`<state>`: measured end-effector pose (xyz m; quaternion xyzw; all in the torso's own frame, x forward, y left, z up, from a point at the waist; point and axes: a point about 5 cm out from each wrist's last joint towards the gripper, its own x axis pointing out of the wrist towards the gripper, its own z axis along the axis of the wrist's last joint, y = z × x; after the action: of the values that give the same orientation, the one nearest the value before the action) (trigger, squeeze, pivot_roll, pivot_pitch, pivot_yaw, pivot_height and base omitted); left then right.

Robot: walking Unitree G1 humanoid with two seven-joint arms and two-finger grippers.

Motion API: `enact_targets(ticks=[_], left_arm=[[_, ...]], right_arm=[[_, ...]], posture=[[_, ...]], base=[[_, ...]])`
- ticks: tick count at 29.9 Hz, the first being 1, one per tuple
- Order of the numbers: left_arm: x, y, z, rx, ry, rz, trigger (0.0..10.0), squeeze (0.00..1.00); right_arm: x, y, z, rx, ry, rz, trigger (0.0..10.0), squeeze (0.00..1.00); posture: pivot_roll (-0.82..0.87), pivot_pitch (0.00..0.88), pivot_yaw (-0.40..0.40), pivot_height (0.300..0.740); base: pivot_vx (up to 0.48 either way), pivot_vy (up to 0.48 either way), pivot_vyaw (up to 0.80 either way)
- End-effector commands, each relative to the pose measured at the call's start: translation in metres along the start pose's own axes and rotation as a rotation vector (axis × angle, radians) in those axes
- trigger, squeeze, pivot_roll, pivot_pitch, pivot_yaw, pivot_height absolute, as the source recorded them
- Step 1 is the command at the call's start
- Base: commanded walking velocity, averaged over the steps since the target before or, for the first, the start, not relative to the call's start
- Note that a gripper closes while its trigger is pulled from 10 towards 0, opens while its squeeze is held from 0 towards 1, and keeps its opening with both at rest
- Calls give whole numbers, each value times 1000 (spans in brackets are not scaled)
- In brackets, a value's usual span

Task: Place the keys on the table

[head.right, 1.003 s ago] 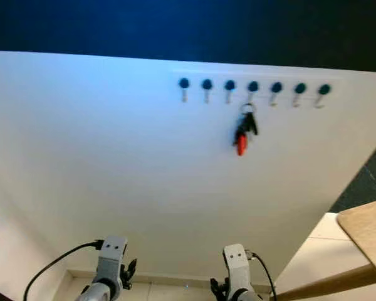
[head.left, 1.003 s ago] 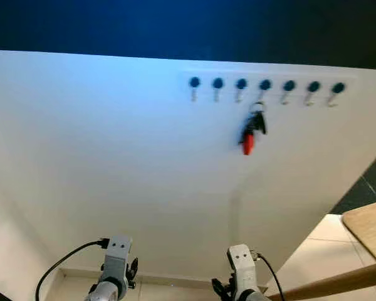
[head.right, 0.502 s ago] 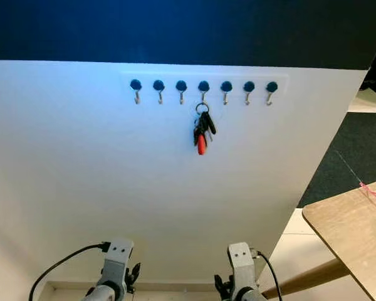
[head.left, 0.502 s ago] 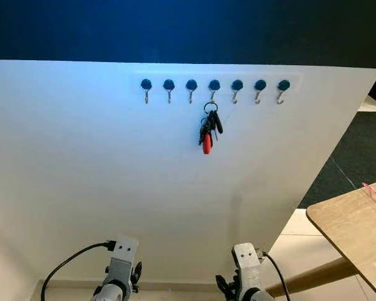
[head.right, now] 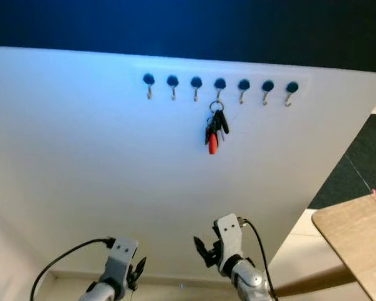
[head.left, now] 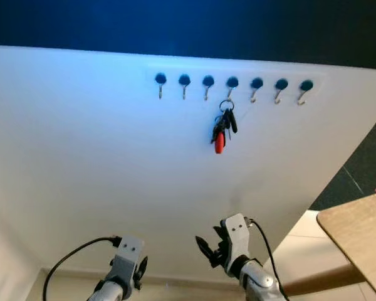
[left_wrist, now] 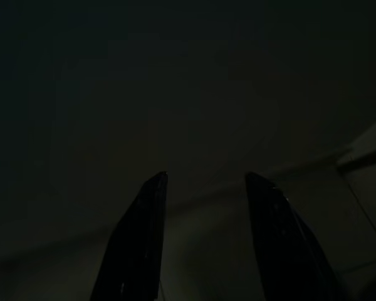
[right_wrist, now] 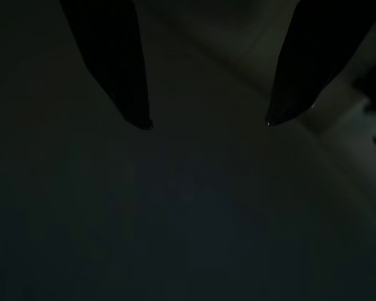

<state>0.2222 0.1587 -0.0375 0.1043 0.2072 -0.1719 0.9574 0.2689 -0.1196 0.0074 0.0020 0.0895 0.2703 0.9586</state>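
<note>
A bunch of dark keys with a red fob [head.left: 220,130] hangs on the fourth hook of a row of blue-capped hooks [head.left: 232,83] high on the white wall. My right gripper [head.left: 206,247] is raised low in front of the wall, well below the keys, open and empty. In its wrist view the right gripper [right_wrist: 207,123] has its two fingers spread against a dark surface. My left gripper [left_wrist: 205,178] hangs low at the bottom left, open with nothing between its fingers. The wooden table [head.left: 358,231] juts in at the lower right.
The white wall panel [head.left: 100,163] is close ahead, with a dark blue band above it. Pale floor tiles [head.left: 304,241] and dark carpet [head.left: 363,169] lie to the right, past the wall's edge. A table leg [head.left: 313,283] slants below the tabletop.
The camera has kept shifting, so the hooks and keys sit a little further right than half a second ago. My right gripper has risen higher in front of the wall. The keys still hang.
</note>
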Motion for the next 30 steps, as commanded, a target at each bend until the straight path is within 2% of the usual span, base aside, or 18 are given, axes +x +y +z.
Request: enact_targets(ticks=[1,5,8,10,11,12,13,16,19,20,30], left_arm=[[0,2,9,50,-56,-55,10000,0],[-5,6,18,127,-127,-112,10000,0],[-5,9,23,122,-156,-112,10000,0],[-7,18,45,101,-272,-136,10000,0],[-9,23,61,115,-334,-171,10000,0],[-9,23,61,115,-334,-171,10000,0],[-10,24,66,165,-335,-203,10000,0],[-13,18,79,241,-365,-305,10000,0],[-17,12,89,237,-399,-360,10000,0],[-19,7,96,257,-414,-415,10000,0],[-29,-8,124,233,-497,-521,10000,0]], right_arm=[[3,-2,15,-33,-93,17,10000,0],[10,1,41,-89,-233,55,10000,0],[12,3,47,-101,-271,65,10000,0],[14,7,67,-151,-380,90,10000,0],[13,8,79,-218,-452,89,10000,0],[13,8,79,-218,-452,89,10000,0],[12,7,84,-270,-484,78,10000,0],[5,3,97,-338,-577,14,10000,0],[0,1,106,-353,-633,-7,10000,0],[-5,1,116,-356,-695,-33,10000,0],[-18,-3,152,-371,-858,-113,10000,0]], posture=[[47,0,-14,740],[56,0,-13,740],[61,0,-16,740],[64,0,-23,740],[67,0,-26,740],[67,0,-26,740],[70,0,-29,740],[79,0,-38,740],[79,0,-37,740],[77,0,-34,740],[76,0,-26,740]], base=[[0,0,0],[0,0,0],[0,0,0],[0,0,0],[0,0,0],[0,0,0],[0,0,0],[0,0,0],[0,0,0],[0,0,0],[0,0,0]])
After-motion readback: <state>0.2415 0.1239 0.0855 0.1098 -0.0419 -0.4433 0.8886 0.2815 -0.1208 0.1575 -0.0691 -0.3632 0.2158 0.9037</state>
